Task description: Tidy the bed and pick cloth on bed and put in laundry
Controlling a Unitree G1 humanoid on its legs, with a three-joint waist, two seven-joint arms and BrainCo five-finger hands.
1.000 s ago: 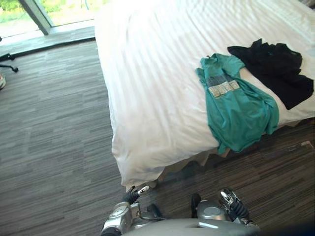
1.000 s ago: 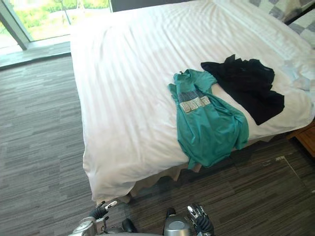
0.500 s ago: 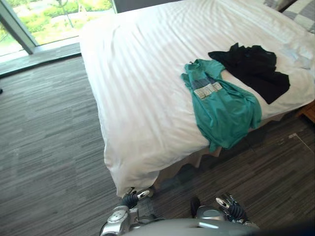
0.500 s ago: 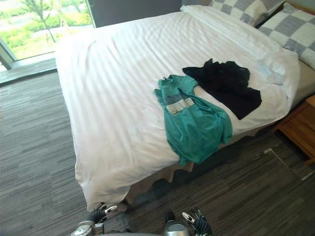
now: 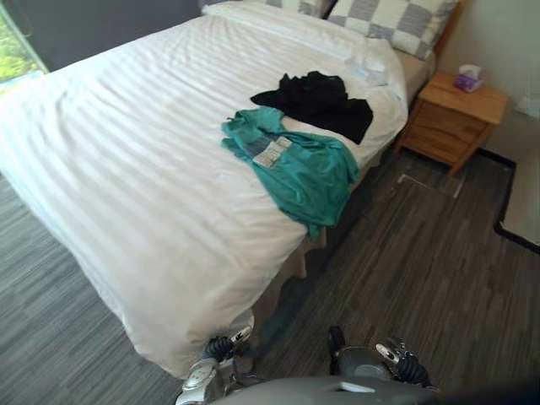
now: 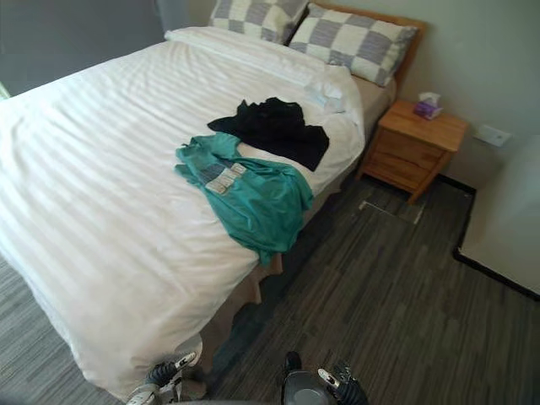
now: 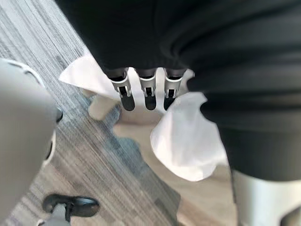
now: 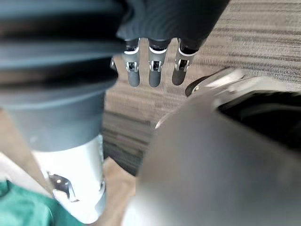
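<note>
A bed point(image 5: 126, 177) with a white striped cover is seen from its foot corner. A teal shirt point(image 5: 308, 173) is spread on the bed at the side edge, and its lower hem is draped over that edge toward the floor point(image 6: 405, 287). A pale printed panel point(image 5: 272, 153) is carried on the shirt's chest; dark marks can be made out on it, but the writing is too small to be read. A black garment point(image 5: 321, 101) is heaped on the bed just beside the shirt, on the headboard side, and the two are touching. Two grey-and-white checked pillows point(image 6: 346, 38) are propped at the head of the bed. A wooden nightstand point(image 6: 413, 143) is placed beside the bed's head, and a small purple tissue box point(image 6: 429, 105) is set on it; its print cannot be read.

The left hand point(image 5: 221, 346) is held low beside the bed's foot corner, with its fingers point(image 7: 146, 92) straight and nothing gripped; the cover's hanging corner point(image 7: 183, 141) is seen past them. The right hand point(image 5: 396, 359) is held low over the floor, off the bed's side, with its fingers point(image 8: 153, 66) likewise straight and empty. Both garments are left lying on the bed, well apart from either hand.
</note>
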